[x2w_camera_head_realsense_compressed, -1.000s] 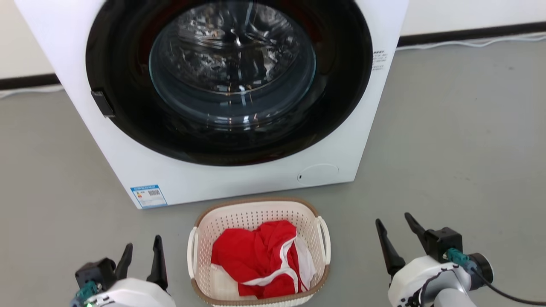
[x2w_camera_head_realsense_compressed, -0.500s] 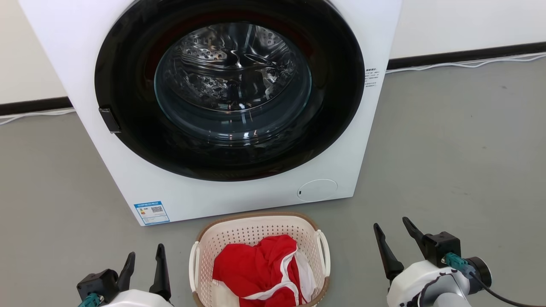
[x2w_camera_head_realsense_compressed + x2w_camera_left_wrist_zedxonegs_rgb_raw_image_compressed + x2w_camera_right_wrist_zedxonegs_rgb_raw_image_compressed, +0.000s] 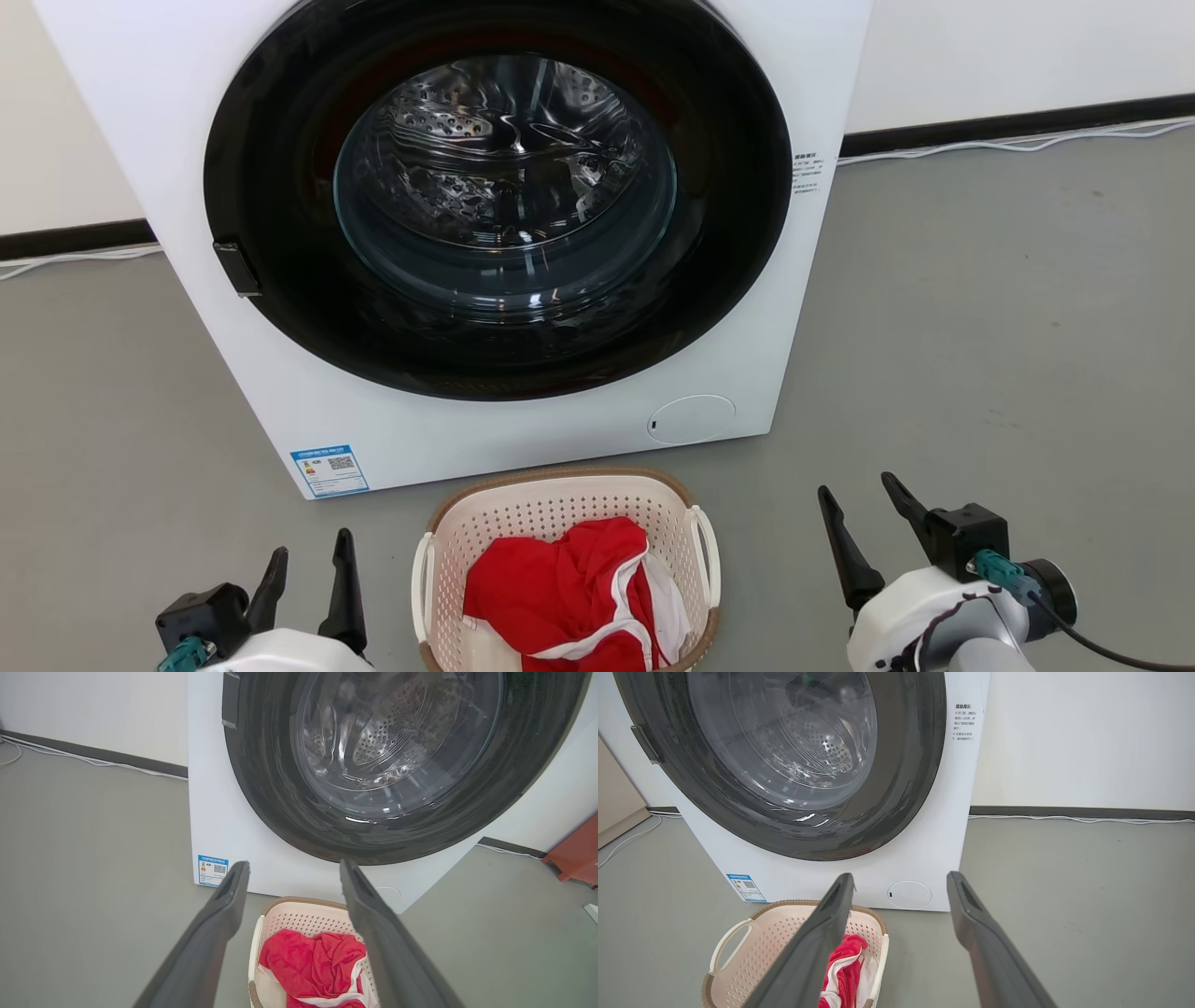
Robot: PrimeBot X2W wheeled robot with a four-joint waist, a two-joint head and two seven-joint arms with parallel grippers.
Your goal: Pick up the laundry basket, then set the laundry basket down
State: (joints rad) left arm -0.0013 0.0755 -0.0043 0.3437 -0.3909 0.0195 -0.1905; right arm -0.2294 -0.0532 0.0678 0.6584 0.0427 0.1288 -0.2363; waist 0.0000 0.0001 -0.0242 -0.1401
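Note:
The laundry basket (image 3: 551, 504) stands on the grey floor just in front of the washing machine, cream-white and perforated with a brown rim and white loop handles. Red and white cloth (image 3: 560, 588) lies inside it. My left gripper (image 3: 313, 551) hovers open to the basket's left, apart from it. My right gripper (image 3: 857, 483) is open well to the basket's right. The left wrist view has the basket (image 3: 299, 917) between and below that gripper's fingers (image 3: 224, 914). In the right wrist view the basket (image 3: 761, 942) sits low on the left, partly behind one finger (image 3: 831, 919).
A white front-loading washing machine (image 3: 523, 429) with a round dark door (image 3: 504, 187) stands right behind the basket. White cables (image 3: 1018, 140) run along the dark baseboard. A reddish-brown object (image 3: 579, 856) sits at the far right of the left wrist view.
The whole head view has shifted, so the machine and basket sit lower in the picture than a second ago: the camera moved. Both grippers stay open beside the basket.

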